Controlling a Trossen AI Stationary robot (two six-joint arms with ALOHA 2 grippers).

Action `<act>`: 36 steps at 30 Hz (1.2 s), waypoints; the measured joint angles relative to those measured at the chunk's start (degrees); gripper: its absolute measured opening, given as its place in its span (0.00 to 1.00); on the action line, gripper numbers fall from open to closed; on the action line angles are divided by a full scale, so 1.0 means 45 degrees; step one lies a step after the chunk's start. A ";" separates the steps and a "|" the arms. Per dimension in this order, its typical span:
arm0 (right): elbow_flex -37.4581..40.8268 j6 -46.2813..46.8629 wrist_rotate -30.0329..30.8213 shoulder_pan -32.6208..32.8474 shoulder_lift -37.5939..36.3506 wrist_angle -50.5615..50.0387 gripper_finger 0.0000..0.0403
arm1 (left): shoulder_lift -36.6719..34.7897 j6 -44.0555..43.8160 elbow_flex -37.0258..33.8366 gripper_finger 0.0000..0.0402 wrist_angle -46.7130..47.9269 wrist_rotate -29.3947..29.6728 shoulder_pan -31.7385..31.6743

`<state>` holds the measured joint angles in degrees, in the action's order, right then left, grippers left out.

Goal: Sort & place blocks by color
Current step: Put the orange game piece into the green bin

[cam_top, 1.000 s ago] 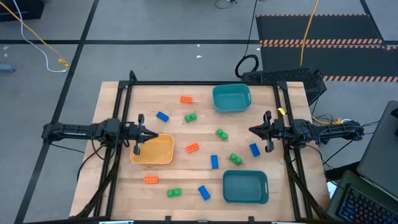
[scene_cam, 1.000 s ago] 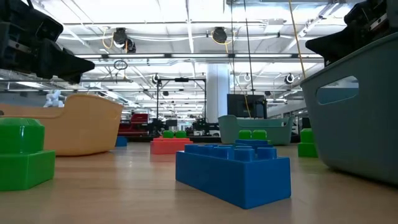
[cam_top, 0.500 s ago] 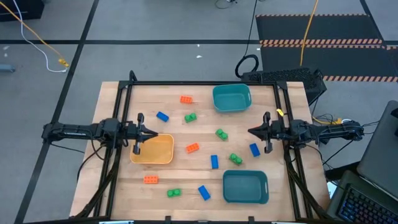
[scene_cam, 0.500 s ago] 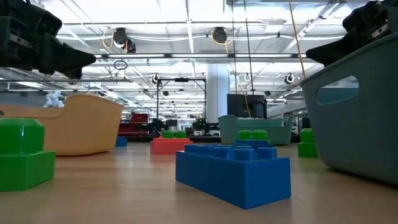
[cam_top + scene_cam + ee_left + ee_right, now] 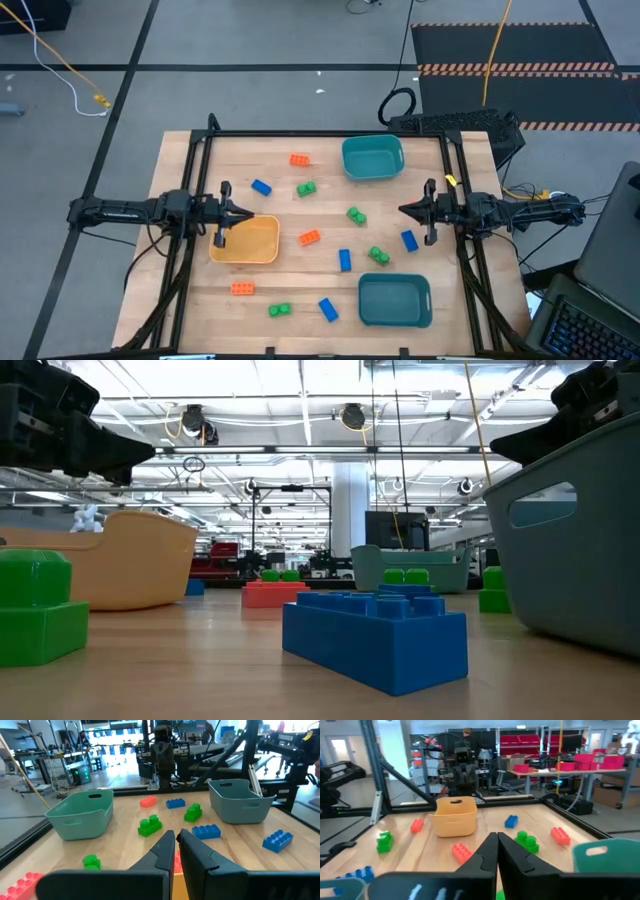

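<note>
The blocks lie spread over the bench. They look light, hard and slippery; pinch their flat sides. The left claw and right claw are clenched, holding nothing

View past the right gripper, whose two dark fingers meet at their tips, closed on nothing. On the wooden table stands a yellow tray, with the left arm behind it. Scattered blocks: orange and; green and; blue and. A teal tray sits nearest, beside the fingers. Red bins line the room beyond.
</note>
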<state>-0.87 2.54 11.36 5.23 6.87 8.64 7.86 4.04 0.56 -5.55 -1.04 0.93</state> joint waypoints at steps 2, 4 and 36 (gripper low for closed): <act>-0.0004 0.0161 0.0217 0.0000 0.0111 -0.0120 0.00 | 0.0000 0.0020 0.0000 0.08 -0.0170 0.0002 0.0000; -0.0004 0.0288 0.0469 0.0000 0.0340 -0.0152 0.01 | 0.0000 0.0000 0.0000 0.08 -0.0290 0.0000 0.0000; -1.0485 0.4967 0.3375 -0.1057 1.1744 -1.3802 0.55 | 0.3977 0.2007 0.3854 0.75 0.0894 0.4647 -0.0034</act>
<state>-48.05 24.89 26.55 0.48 59.72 -53.47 25.75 13.07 17.90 -1.53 19.87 0.78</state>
